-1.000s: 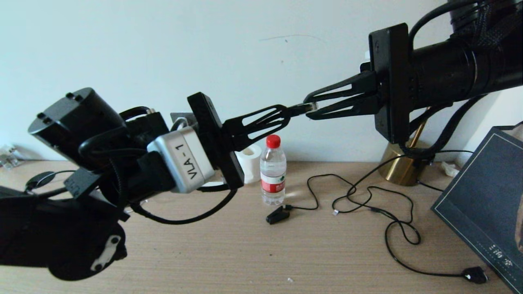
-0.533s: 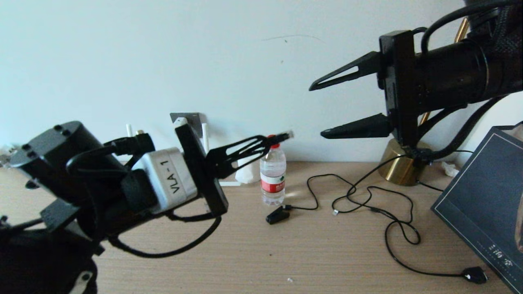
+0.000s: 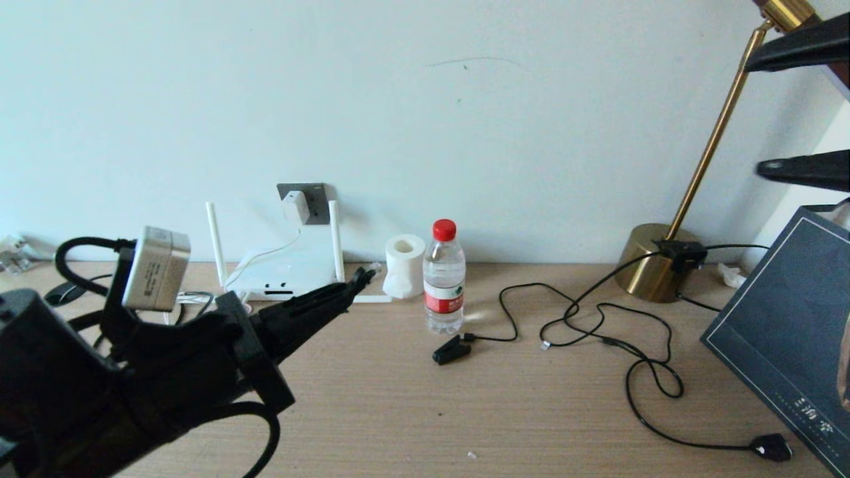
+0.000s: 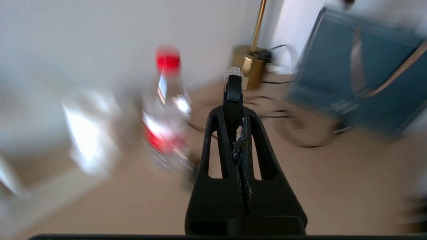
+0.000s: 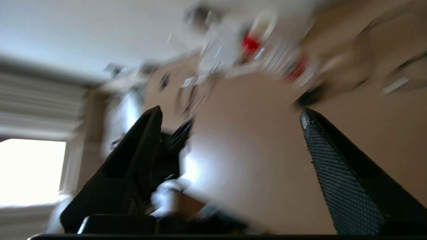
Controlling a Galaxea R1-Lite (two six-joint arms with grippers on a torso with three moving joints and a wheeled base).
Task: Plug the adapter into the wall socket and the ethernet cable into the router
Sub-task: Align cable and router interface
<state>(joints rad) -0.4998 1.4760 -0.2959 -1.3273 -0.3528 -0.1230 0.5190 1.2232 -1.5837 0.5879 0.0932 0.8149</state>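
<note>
the left claw (image 3: 355, 279) hangs low over the tabletop (image 3: 412, 411), its fingers pressed together on the ethernet cable (image 3: 369, 269), pinching it just behind the clear plug tip. in the left wrist view the black boot and clear tip (image 4: 233, 75) stick out past the fingertips (image 4: 216, 116), pointing toward the far side of the tabletop. in the head view the tip sits in front of the router (image 3: 285, 275), off its right front corner and near the roll of tissue (image 3: 403, 264).

the router lies flat against the wall, two white antennas showing upright on either side. small dark ports show on its front edge. the adapter (image 3: 295, 207) sits plugged into the wall socket (image 3: 317, 199) just above the router, with its thin white cord drooping down onto the router's top.

the right claw (image 3: 797, 109) is high at the right edge of the head view, spread wide, with nothing between its fingers; the right wrist view shows the same wide gap (image 5: 230, 140).

a water bottle (image 3: 443, 277) with a red cap stands to the right of the tissue roll. a black clip-like plug (image 3: 450, 349) lies in front of the bottle, on a black cord that loops across the tabletop toward a brass lamp base (image 3: 654, 262). a dark blue paper bag leans at the right edge.
</note>
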